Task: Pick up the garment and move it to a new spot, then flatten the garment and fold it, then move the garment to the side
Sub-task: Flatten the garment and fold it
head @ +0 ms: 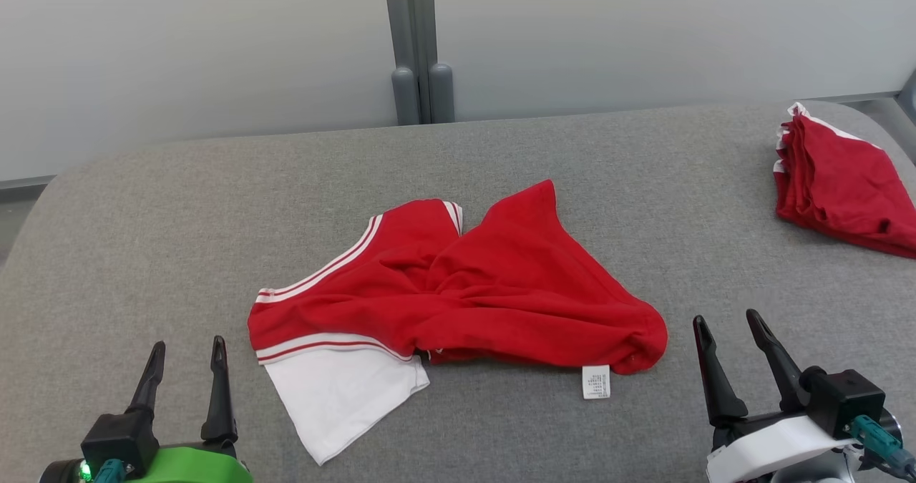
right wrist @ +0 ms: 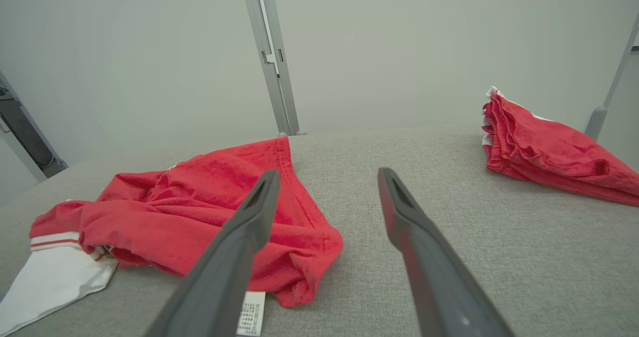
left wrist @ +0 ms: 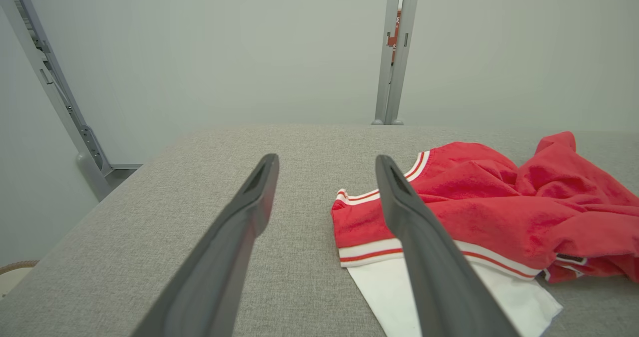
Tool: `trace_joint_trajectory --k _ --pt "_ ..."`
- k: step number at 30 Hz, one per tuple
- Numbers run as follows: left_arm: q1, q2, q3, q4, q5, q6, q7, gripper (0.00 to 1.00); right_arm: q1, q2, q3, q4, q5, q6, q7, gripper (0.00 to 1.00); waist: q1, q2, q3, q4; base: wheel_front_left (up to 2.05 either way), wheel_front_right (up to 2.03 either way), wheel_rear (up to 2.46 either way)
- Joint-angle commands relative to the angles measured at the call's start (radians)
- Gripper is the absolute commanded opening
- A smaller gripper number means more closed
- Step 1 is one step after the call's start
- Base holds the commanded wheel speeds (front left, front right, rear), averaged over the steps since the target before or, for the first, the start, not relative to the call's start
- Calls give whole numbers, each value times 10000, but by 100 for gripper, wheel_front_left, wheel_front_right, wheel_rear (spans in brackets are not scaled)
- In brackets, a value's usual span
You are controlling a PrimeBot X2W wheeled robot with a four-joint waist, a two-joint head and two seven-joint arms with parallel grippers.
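A: A grey fabric worktop (head: 143,218) before a pale wall (head: 179,61); the crumpled red garment (head: 501,283) lies at its centre.
B: The tools?
A: Left tool (head: 188,343) at seven o'clock, right tool (head: 726,317) at five, both spread wide, empty, clear of the cloth.
B: Then the first pick-up seems not yet begun; next each must probably reach in and pinch an edge.

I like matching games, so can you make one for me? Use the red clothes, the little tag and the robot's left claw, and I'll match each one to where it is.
Things:
1. crumpled garment
2. folded red pile
3. label
4. left claw

Places:
A. open and empty, lower left
B. white, at the garment's near edge
C. far right of the grey surface
D. rumpled, in the middle

Pairs: 1-D, 2-C, 3-B, 4-A
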Motion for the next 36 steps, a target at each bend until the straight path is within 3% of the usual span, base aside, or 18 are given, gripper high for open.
trace_joint_trajectory --k 1,29,36 --pt "74 -2 20 -5 68 -54 -29 100 43 -47 -13 99 -85 -6 -26 100 0 0 -1 2 0 0 0" --pt "-226 -50 69 759 144 21 -29 100 -9 48 -60 32 -269 -6 414 100 0 0 -9 120 0 0 0" --pt "99 -142 -467 1224 -2 -60 -29 100 10 47 -30 350 -162 -6 392 100 0 0 60 146 0 0 0"
